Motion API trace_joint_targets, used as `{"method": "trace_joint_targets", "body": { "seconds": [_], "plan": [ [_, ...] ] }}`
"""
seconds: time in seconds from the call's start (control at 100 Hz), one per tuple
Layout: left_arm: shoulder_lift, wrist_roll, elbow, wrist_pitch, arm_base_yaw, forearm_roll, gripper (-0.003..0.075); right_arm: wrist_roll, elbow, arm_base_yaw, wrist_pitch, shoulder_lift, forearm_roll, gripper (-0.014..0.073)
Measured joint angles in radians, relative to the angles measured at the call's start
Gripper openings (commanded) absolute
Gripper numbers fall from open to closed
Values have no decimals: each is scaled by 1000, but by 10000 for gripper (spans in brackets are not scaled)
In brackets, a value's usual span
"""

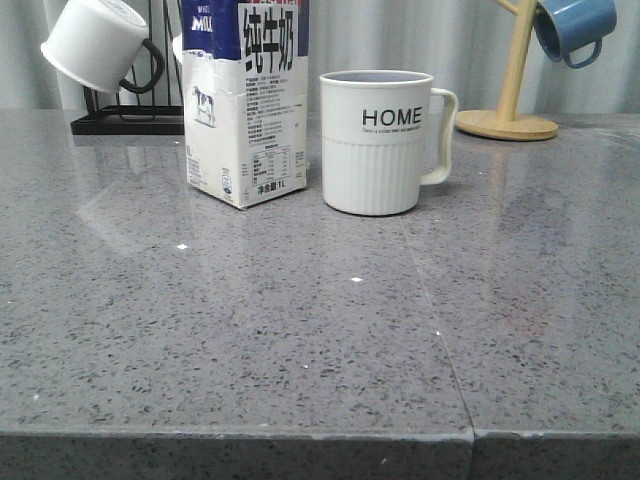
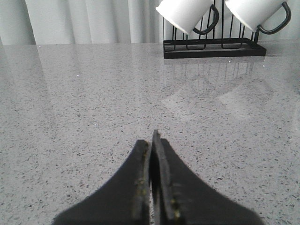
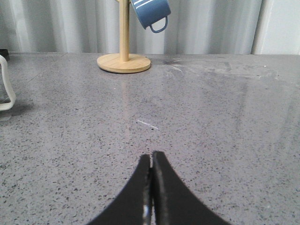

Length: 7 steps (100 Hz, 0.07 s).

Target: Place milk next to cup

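The milk (image 1: 245, 100), a tall white carton with a dark blue top and a small cow picture, stands upright on the grey table in the front view. The cup (image 1: 380, 140), a white mug with "HOME" in black letters, stands just right of it with a small gap, handle to the right. Only the cup's handle (image 3: 5, 89) shows at the edge of the right wrist view. My left gripper (image 2: 151, 138) is shut and empty over bare table. My right gripper (image 3: 151, 157) is shut and empty over bare table. Neither gripper shows in the front view.
A black rack (image 1: 125, 120) with plain white mugs (image 1: 95, 42) stands at the back left; it also shows in the left wrist view (image 2: 213, 47). A wooden stand (image 1: 508, 122) with a blue mug (image 1: 573, 25) stands at the back right, also in the right wrist view (image 3: 124, 62).
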Motion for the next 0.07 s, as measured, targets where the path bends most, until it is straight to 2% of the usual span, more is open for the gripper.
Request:
{"method": "trace_joint_targets", "body": {
  "seconds": [0.07],
  "plan": [
    [0, 0, 0, 0, 0, 0, -20, 0, 0, 0, 0, 0, 0, -58]
  ]
}}
